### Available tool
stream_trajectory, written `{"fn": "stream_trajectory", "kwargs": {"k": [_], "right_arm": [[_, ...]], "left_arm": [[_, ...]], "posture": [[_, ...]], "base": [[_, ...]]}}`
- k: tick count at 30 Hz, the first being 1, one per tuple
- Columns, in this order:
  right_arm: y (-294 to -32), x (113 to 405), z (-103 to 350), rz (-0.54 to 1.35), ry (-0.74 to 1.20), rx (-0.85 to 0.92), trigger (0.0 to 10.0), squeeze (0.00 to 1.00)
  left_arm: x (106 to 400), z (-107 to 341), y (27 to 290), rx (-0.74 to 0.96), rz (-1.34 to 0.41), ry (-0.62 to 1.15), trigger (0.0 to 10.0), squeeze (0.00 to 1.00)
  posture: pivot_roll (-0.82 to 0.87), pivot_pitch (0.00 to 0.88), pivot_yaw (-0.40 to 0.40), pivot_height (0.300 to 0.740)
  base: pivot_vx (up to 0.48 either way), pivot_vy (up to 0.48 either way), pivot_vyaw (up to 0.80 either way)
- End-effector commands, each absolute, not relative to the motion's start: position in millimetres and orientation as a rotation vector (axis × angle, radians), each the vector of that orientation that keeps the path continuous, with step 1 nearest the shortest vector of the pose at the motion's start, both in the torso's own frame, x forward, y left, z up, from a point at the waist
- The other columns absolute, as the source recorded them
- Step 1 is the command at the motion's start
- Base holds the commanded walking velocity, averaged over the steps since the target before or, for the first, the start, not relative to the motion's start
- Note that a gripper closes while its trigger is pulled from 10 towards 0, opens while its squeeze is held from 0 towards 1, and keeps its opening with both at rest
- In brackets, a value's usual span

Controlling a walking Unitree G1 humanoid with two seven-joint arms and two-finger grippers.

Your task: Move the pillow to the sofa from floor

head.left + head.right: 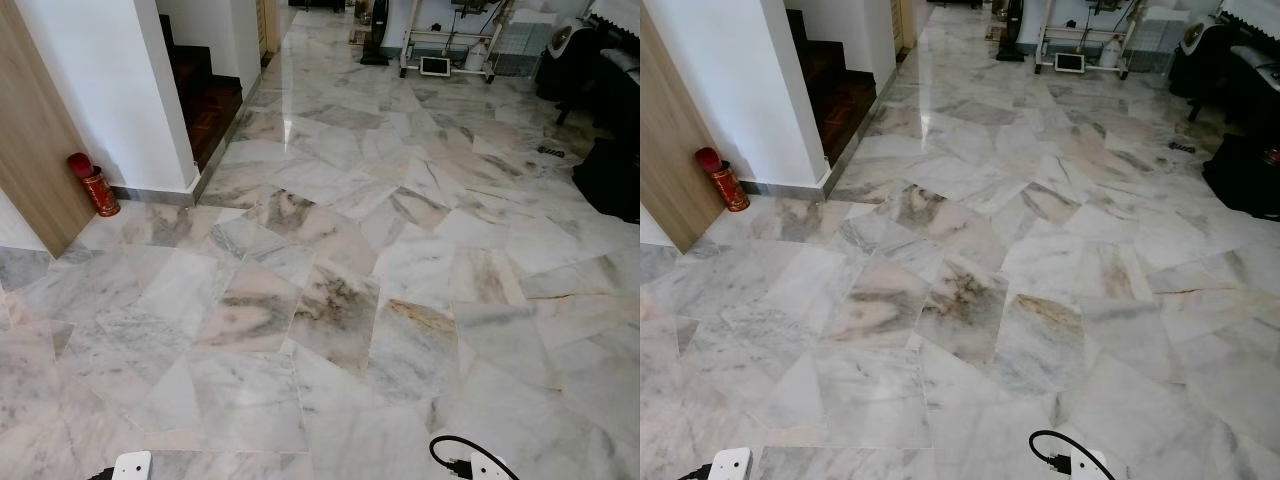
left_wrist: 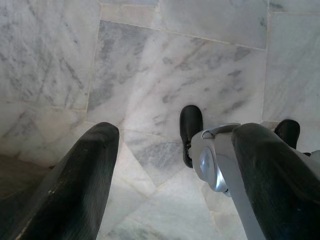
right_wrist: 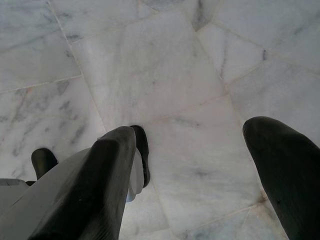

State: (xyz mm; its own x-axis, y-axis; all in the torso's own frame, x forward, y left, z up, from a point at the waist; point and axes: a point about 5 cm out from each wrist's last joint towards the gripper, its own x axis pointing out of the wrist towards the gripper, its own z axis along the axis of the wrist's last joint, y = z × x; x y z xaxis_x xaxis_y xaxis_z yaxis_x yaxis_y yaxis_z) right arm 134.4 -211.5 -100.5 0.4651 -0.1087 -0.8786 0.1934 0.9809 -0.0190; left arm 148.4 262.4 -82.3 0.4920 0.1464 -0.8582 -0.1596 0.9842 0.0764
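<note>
Left wrist view: left gripper [image 2: 170, 175] hangs over the marble floor [image 2: 175, 75], its two black fingers [image 2: 75, 185] spread wide apart, nothing between them, touching nothing. Beside it, the right gripper's black fingertips hang over the tiles.

Right wrist view: right gripper [image 3: 200, 175] likewise wide open and empty above the floor, the left gripper's two black fingertips beside it.

No readable writing anywhere; a red canister [image 1: 96, 185] carries a gold pattern, too small to read.

Head views: white wrist housings at the bottom edge, left [image 1: 131, 466] and right [image 1: 487, 468], the right one with a looped black cable [image 1: 450, 450]. Pale veined marble stretches ahead. Red canister stands at the foot of a white wall corner [image 1: 120, 90], beside a wooden panel [image 1: 30, 140]. Dark wooden stairs [image 1: 205, 95] behind the corner. White wheeled rack [image 1: 450, 45] at the far end; dark furniture [image 1: 610, 120] along the right edge.

The pillow cannot be found in these frames.
</note>
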Motion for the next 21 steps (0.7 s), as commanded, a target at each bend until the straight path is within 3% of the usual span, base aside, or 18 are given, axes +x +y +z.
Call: {"fn": "stream_trajectory", "kwargs": {"k": [1,7,10,21], "right_arm": [[-195,183,-83,-0.171,0.919,0.281,10.0,0.00],[-194,182,-83,-0.167,0.924,0.272,10.0,0.00],[-190,177,-86,-0.176,0.914,0.308,10.0,0.00],[-187,179,-85,-0.171,0.904,0.333,10.0,0.00]], "left_arm": [[184,-77,220,0.046,-0.031,0.974,10.0,0.00],[184,-77,220,0.044,-0.029,0.973,10.0,0.00],[167,-82,235,0.031,0.035,1.024,10.0,0.00],[154,-83,251,0.050,0.070,1.037,10.0,0.00]], "posture": [[-0.01,0.000,-0.042,0.740],[-0.01,0.000,-0.042,0.740],[-0.02,0.000,-0.028,0.740],[-0.02,0.000,-0.027,0.740]], "base": [[0.000,0.000,0.00],[0.000,0.000,0.00],[0.000,0.000,0.00],[0.000,0.000,0.00]]}}
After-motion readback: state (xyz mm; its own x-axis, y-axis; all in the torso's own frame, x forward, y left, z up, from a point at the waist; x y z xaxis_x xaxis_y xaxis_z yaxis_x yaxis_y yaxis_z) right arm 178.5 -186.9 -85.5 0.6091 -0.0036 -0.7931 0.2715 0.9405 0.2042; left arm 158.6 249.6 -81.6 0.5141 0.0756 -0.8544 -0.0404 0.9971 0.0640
